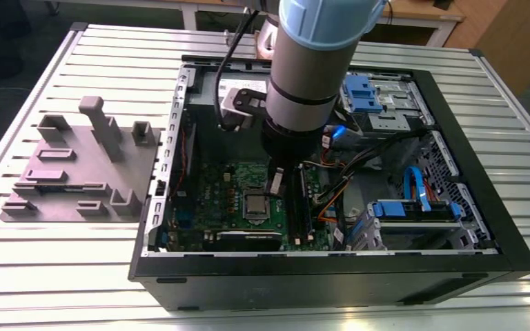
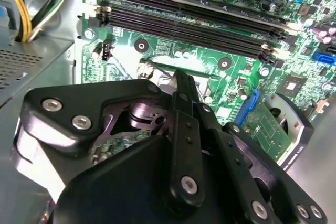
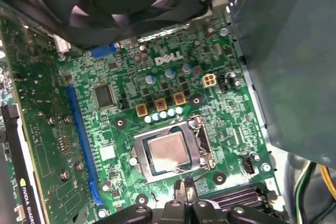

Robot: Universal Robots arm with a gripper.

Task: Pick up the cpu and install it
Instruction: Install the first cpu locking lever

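cpu [image 3: 167, 152] sits flat in its socket [image 3: 202, 145] on the green motherboard [image 3: 157, 93], metal top facing up at me. it is square, so i see no long axis; its edges run parallel to the socket frame, which in turn lines up with the board's own edges. in the exterior view the cpu [image 1: 257, 203] lies low inside the open computer case [image 1: 339, 272], just beside the black memory slots [image 1: 299, 207] on the exterior view's right of it.

my gripper [image 1: 272, 183] hangs from the arm [image 1: 311, 76] straight down into the case, tips just above the board and close to the cpu, a little toward the memory slots from it. in the first wrist view the fingertips [image 3: 181, 187] look drawn together with nothing between them, poised just off the socket's edge, clear of the chip. in the second wrist view the gripper [image 2: 184, 85] points at the board beside the memory slots [image 2: 184, 22].

outside the case, on the exterior view's left of it, a grey stepped block [image 1: 81, 169] rests on the slatted table [image 1: 63, 262].
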